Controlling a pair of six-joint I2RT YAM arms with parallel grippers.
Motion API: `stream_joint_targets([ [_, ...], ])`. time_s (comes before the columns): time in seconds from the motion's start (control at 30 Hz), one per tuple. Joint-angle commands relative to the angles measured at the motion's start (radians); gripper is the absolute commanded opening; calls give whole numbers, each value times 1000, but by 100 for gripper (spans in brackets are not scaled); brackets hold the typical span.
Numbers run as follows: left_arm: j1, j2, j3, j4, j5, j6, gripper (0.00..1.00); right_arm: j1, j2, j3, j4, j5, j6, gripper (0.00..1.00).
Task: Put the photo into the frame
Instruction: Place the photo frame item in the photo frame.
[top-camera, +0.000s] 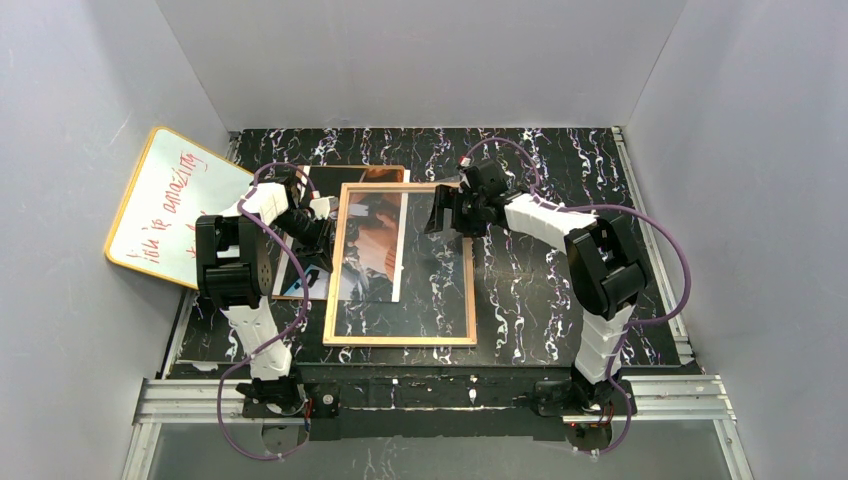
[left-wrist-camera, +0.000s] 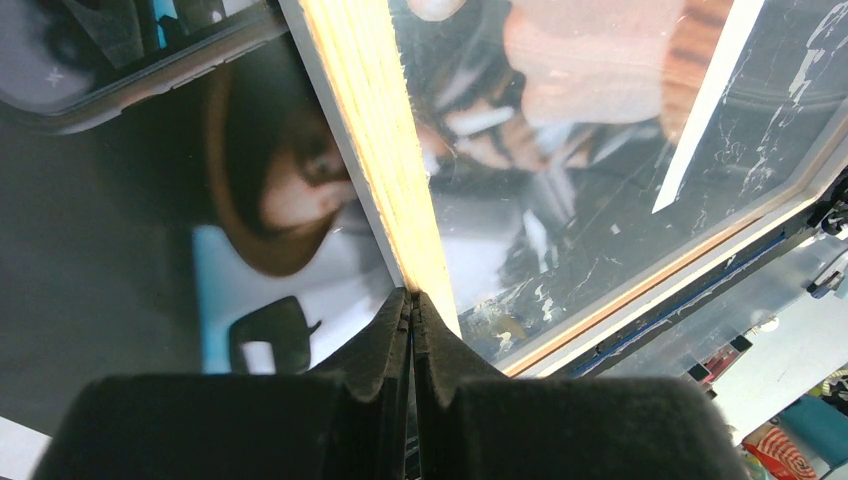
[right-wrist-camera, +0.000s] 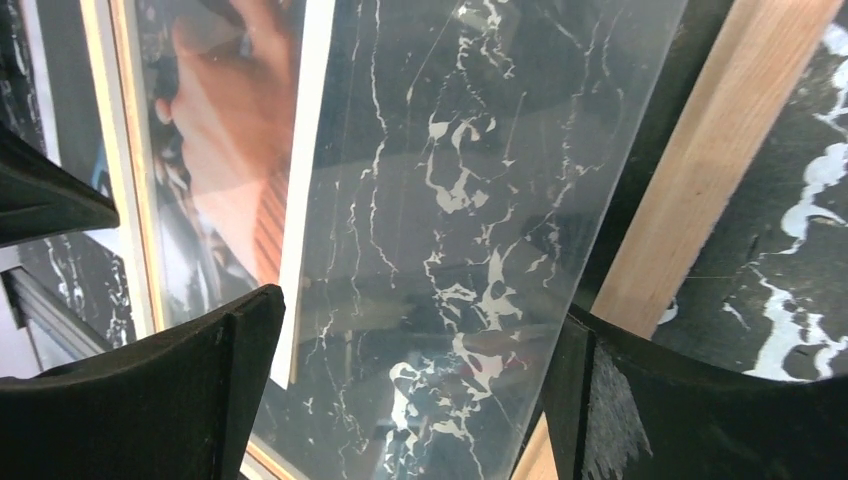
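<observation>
The frame (top-camera: 400, 340) lies reverse up at mid-table, its tan wood rails showing. The photo (top-camera: 370, 245) lies picture up, partly under the frame's left half and sticking out to the left. A clear sheet (right-wrist-camera: 450, 200) sits within the frame. My left gripper (top-camera: 325, 210) is shut, its tips (left-wrist-camera: 411, 300) against the frame's left rail (left-wrist-camera: 375, 130), with the photo (left-wrist-camera: 280, 180) beside it. My right gripper (top-camera: 440, 210) is open over the frame's far part; its fingers (right-wrist-camera: 200, 390) straddle the clear sheet, the right rail (right-wrist-camera: 690, 190) just outside.
An orange-rimmed whiteboard (top-camera: 170, 205) with red writing leans at the left wall. A thin brown edge (top-camera: 360, 168) shows past the photo's far side. Grey walls close in the black marbled table (top-camera: 560, 160) on three sides.
</observation>
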Motion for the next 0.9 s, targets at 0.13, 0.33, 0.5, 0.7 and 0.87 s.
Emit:
stream_joint_targets([
  [0.13, -15, 23, -14, 4, -56, 30, 0, 1, 23, 92, -80, 71, -63, 99],
  [0.33, -15, 23, -12, 2, -54, 30, 0, 2, 23, 114, -123, 113, -86, 99],
  [0.5, -15, 24, -11, 2, -51, 31, 0, 1, 28, 124, -135, 126, -90, 99],
  [0.7, -15, 23, -12, 1, -53, 33, 0, 2, 33, 160, -186, 193, -101, 99],
  [0.87, -15, 23, -11, 1, -53, 33, 0, 3, 11, 160, -187, 237, -106, 99],
])
